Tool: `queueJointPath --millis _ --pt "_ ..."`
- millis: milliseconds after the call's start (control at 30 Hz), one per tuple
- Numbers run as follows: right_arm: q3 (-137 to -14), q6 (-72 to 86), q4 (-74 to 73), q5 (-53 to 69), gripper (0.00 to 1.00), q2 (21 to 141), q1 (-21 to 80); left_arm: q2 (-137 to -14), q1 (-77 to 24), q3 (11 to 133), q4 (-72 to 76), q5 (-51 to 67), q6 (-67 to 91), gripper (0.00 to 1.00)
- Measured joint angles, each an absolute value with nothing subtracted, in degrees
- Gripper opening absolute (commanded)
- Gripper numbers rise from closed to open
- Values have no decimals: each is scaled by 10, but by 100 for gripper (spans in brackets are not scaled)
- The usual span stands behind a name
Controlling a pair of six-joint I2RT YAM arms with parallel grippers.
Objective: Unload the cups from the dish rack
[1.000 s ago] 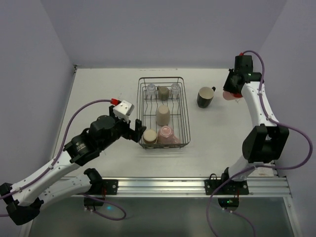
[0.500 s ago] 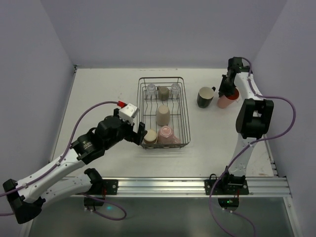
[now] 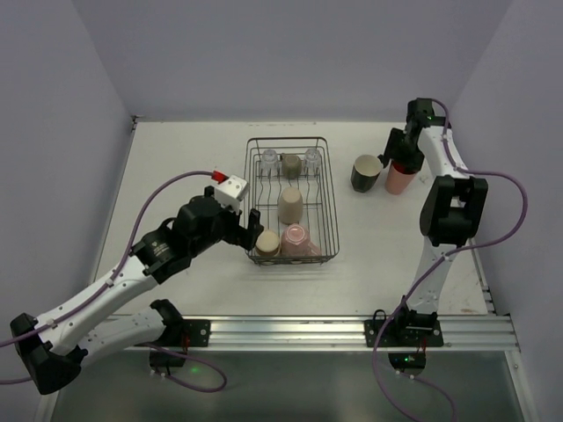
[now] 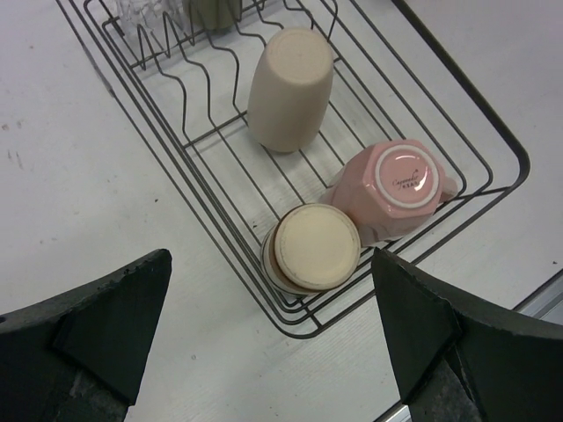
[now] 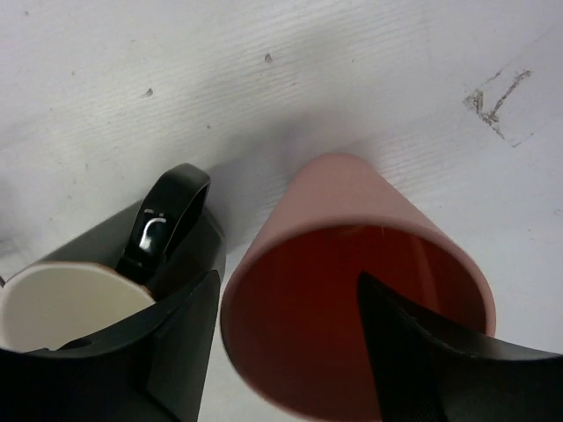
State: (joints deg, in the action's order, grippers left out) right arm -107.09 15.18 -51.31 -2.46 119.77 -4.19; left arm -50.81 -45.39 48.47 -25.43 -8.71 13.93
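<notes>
Left wrist | left end effector [image 4: 271,290] agape, empty, over beige cup [image 4: 315,248], rack [image 4: 493,132] 7 o'clock | right end effector [image 5: 281,303] parted astride pink tumbler [image 5: 352,202] rim

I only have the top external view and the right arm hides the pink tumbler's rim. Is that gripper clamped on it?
Observer: No. The right wrist view shows the right gripper open, one finger inside the pink tumbler, one outside.
Operator: Is the left one holding anything?
Observer: No. The left wrist view shows the left gripper open above an upside-down beige cup in the dish rack.
</notes>
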Motion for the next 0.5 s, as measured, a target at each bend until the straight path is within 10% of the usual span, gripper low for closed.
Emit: queueJointPath --millis 500 --pt "-694 232 -257 88 83 703 -25 -706 -458 620 -207 -74 197 100"
